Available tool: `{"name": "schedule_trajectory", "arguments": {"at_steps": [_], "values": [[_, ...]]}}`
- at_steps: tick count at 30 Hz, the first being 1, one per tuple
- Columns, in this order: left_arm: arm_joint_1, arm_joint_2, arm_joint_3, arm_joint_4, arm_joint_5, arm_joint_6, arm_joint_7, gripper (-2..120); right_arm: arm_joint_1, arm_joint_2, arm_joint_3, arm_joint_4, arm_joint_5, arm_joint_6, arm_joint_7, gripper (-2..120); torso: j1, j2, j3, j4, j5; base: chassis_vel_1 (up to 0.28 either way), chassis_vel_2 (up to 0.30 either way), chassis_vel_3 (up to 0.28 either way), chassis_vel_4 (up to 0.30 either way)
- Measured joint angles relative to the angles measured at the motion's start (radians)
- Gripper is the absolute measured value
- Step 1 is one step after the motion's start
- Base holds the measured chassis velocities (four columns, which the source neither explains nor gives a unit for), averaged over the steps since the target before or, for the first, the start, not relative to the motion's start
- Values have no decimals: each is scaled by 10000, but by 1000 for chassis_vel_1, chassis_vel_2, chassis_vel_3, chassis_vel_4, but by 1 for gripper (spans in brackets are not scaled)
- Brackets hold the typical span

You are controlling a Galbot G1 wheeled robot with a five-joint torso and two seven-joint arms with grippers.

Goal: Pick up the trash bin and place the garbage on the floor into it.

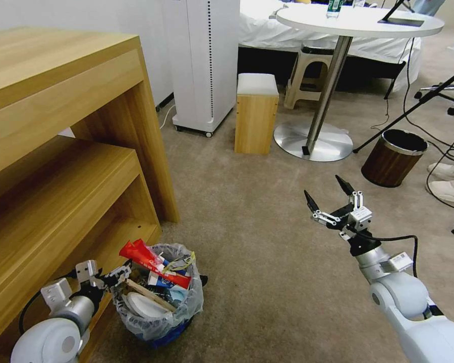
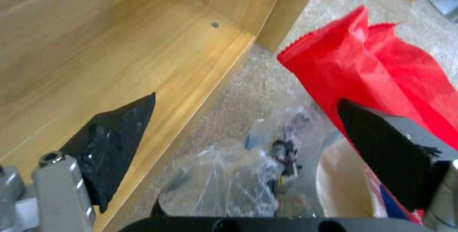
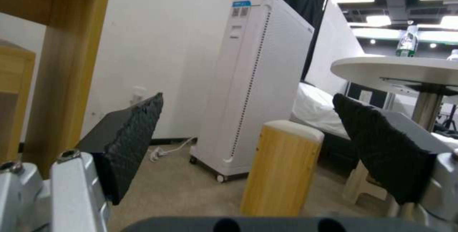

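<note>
Litter crowds the trash bin (image 1: 159,302) on the beige floor (image 1: 267,242) beside the wooden shelf unit (image 1: 60,166), a red packet (image 1: 151,262) jutting out toward ten o'clock. At the bin's nine o'clock rim, the left tool (image 1: 117,276) straddles the bag edge with jaws spread. Over bare carpet at the bin's three o'clock, well apart, the right tool (image 1: 328,194) hangs released, holding nothing.
</note>
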Motion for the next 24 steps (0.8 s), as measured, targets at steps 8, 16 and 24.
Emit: {"name": "schedule_trajectory", "arguments": {"at_steps": [8, 16, 24], "values": [[-97, -10, -32, -168, -19, -150, -32, 100, 193, 15, -29, -92, -61, -4, 72, 86, 0, 0, 0, 1, 0, 0, 0, 0, 0], [240, -138, -32, -948, 116, -299, -28, 100, 166, 81, -70, -104, -184, -17, 157, 82, 0, -1, 0, 0, 4, 0, 0, 0, 0], [745, -390, -62, -1571, 430, -505, 105, 100, 85, 141, -45, -32, -307, -24, 211, 79, 0, 0, 0, 0, 2, 0, 0, 0, 0]]}}
